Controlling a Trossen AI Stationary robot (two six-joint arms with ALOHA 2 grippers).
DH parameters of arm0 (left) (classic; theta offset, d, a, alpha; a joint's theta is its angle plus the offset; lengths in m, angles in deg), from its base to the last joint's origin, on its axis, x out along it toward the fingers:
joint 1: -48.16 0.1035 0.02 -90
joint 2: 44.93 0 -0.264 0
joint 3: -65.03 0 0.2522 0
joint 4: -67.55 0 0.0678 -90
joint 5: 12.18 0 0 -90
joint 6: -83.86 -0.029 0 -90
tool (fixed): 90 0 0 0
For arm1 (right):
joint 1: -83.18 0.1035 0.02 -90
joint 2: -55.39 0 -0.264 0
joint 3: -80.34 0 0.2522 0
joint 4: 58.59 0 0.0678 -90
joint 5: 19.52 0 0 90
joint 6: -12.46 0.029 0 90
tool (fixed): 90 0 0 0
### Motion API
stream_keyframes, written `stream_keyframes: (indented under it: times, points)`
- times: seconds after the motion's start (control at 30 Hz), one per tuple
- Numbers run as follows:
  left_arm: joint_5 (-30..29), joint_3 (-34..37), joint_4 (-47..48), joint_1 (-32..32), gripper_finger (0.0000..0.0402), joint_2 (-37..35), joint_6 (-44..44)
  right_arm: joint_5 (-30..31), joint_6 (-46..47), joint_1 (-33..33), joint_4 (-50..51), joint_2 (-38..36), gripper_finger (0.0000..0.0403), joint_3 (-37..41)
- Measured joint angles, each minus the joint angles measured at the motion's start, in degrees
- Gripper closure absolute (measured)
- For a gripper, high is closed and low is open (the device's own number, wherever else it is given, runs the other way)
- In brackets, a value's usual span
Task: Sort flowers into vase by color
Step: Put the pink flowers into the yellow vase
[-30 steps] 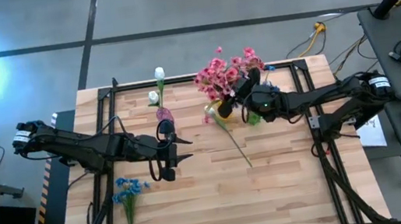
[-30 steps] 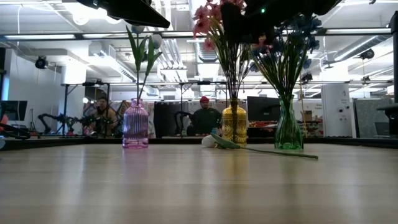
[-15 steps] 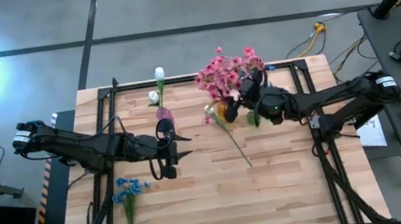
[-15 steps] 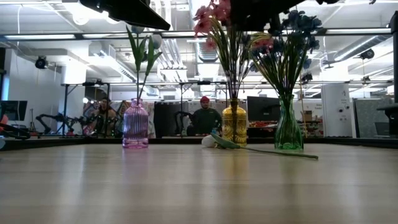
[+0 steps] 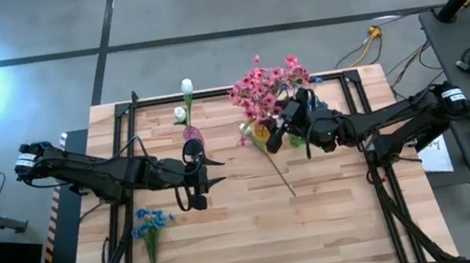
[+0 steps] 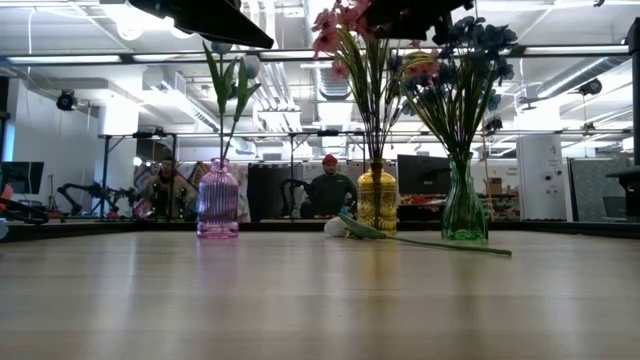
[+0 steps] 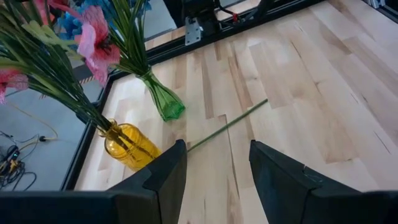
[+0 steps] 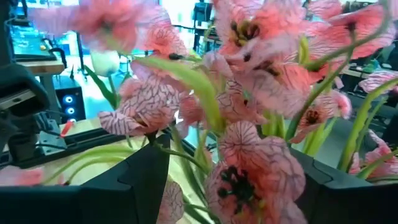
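Note:
Pink flowers stand in a yellow vase. White buds stand in a purple vase, and blue flowers in a green vase. One white flower lies flat on the table by the yellow vase. A blue flower lies near the left front. My right gripper is open, level, right at the pink blossoms. My left gripper hovers open over the table's middle left, holding nothing. My right gripper has pink blossoms standing between and ahead of its two spread fingers. I cannot tell whether a finger touches a petal. The flowers stay upright in the yellow vase.
A black metal frame borders the wooden table. The three vases stand in a row along the far side. Bare wood spreads across the near half. People sit in the room behind the table.
My right gripper has risen a little and moved slightly toward the near edge. In the low view its dark shape is still at the flower tops. The pink flowers remain in the yellow vase.

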State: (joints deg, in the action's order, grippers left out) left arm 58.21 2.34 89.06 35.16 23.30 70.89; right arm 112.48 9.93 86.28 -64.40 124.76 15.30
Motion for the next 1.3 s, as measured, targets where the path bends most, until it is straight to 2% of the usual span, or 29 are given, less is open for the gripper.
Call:
stream_keyframes:
  times: [0.53,0.77,1.0,1.3]
  points:
    - [0.0,0.0,0.0,0.0,0.0242,0.0,0.2,0.0,2.0,1.9,3.1,0.0,0.0175,0.0]
    - [0.0,0.0,0.0,0.0,0.0242,0.0,0.2,3.6,-0.5,1.9,3.1,0.0,0.0133,0.0]
    - [0.0,0.0,0.1,0.0,0.0242,0.0,0.2,3.6,-0.6,2.7,3.9,-0.2,0.0088,0.0]
    - [-0.6,0.0,0.2,0.0,0.0242,0.0,0.2,4.5,-2.9,4.6,6.2,-1.9,0.0072,0.0]
